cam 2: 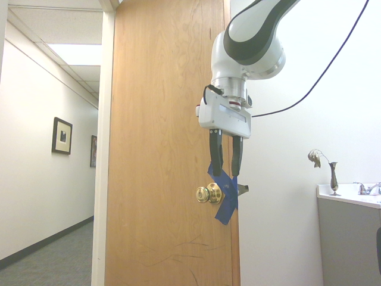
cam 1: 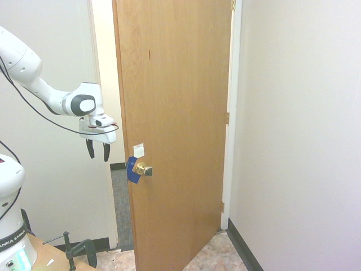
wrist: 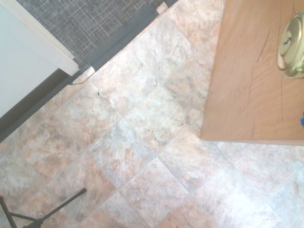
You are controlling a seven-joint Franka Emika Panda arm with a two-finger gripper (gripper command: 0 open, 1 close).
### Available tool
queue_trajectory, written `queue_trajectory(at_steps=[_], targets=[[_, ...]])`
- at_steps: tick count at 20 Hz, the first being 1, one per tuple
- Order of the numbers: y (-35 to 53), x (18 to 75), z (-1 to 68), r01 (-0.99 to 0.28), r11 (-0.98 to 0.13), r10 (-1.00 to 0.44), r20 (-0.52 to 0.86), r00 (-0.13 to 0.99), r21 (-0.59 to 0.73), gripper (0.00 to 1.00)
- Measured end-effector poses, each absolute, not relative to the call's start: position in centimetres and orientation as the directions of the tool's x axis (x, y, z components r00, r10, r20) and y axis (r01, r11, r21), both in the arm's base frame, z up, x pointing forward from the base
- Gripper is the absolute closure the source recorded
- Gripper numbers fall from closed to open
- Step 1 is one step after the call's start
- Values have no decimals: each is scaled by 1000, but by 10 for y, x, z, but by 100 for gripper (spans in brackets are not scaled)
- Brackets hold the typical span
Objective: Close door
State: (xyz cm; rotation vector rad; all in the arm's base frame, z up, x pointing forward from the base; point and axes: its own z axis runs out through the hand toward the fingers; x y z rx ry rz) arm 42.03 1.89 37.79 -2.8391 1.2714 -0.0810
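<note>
Here the gripper point(cam 1: 98, 151), fingers apart and empty, hangs left of the door point(cam 1: 175, 113); contact near the knob point(cam 1: 143, 169) risks snagging.

open air between pincer point(cam 1: 98, 151) and door point(cam 1: 175, 101) edge

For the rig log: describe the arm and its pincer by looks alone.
The arm has glossy white rounded shells with a dark grey band at the joints. A thin black cable trails along it. The pincer has a boxy white body with two slim black fingers.
</note>
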Motion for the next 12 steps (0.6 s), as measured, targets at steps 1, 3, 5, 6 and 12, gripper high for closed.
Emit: queue_trajectory(at_steps=[1,3,5,6,12], targets=[[19,420,378,-744,-666,-746,35,665,-47,0],[19,419,379,-744,-666,-746,34,665,-48,0],[20,418,386,-743,-666,-746,45,665,-59,0],[20,416,392,-743,-666,-746,50,664,-66,0],[11,389,433,-765,-632,-775,91,625,-124,0]])
